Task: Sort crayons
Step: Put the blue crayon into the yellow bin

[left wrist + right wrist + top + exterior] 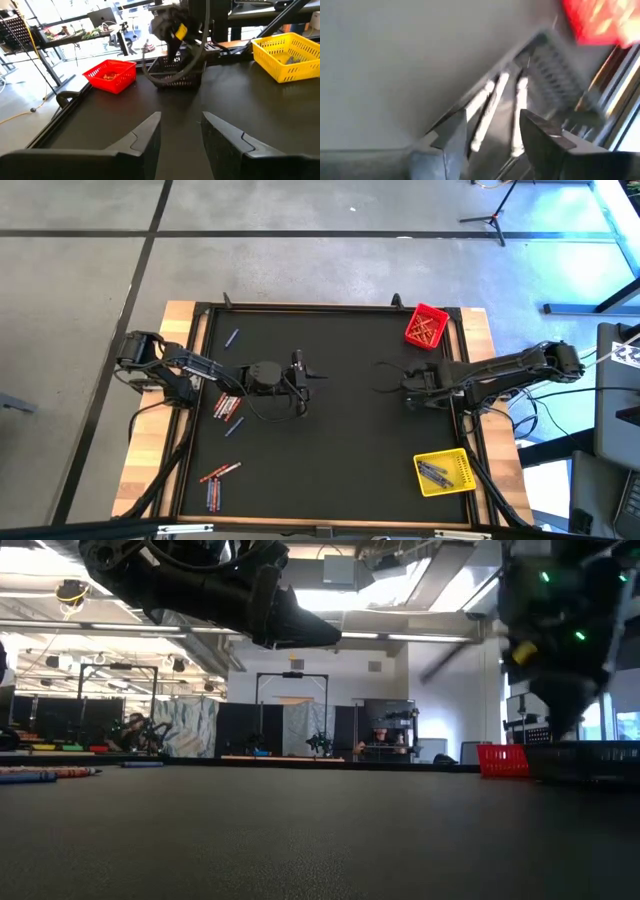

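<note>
Crayons [226, 408] partly sorted: some in red bin [426, 326] and yellow bin [443, 472], several loose on tabletop [340, 440] left side. Left gripper [301, 373] spread, empty, mid-table. Right gripper [385, 377] spread, empty.

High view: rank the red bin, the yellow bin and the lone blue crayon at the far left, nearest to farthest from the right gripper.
1. Red bin, far right corner.
2. Yellow bin, near right corner, slightly farther from the right gripper.
3. Blue crayon, far left.
</note>
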Controlling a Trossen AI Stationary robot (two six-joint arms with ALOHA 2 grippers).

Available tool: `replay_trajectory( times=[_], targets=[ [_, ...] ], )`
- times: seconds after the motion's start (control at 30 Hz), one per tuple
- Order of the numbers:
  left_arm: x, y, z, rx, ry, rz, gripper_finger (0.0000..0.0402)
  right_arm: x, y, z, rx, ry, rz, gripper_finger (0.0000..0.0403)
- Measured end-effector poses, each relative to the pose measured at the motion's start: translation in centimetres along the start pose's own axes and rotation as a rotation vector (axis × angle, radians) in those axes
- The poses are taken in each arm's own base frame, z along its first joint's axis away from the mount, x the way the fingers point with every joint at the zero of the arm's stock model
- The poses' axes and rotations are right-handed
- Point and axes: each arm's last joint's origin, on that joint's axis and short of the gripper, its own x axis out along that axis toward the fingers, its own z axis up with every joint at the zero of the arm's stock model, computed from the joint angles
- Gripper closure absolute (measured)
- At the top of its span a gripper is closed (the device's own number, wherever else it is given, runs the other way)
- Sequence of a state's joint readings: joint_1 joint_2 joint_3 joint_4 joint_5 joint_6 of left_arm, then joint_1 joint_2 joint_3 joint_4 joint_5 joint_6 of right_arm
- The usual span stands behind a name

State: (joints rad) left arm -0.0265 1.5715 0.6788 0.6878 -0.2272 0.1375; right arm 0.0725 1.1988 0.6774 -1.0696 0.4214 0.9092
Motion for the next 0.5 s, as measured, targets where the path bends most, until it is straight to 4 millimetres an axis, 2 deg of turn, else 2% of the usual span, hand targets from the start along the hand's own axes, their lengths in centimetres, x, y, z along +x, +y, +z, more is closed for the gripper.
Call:
replay_trajectory(
  times=[0.13, 0.23, 0.37, 0.5],
  targets=[
    [0.0, 0.0, 0.0, -0.005, 0.000, 0.000, 0.0269, -2.2, 0.3, 2.1, 0.018, -0.184, -0.024, 0.0215],
    [0.0, 0.0, 0.0, -0.024, 0.003, 0.001, 0.0269, -3.1, 0.9, 3.4, -0.004, -0.335, -0.015, 0.0217],
    [0.0, 0.1, 0.0, -0.044, 0.009, 0.045, 0.0269, -3.1, 2.4, 4.7, -0.063, -0.517, 0.058, 0.0218],
    [0.2, 0.2, 0.2, -0.049, 0.035, 0.087, 0.0269, -2.2, 3.6, 5.0, -0.120, -0.644, 0.148, 0.0219]
  ],
)
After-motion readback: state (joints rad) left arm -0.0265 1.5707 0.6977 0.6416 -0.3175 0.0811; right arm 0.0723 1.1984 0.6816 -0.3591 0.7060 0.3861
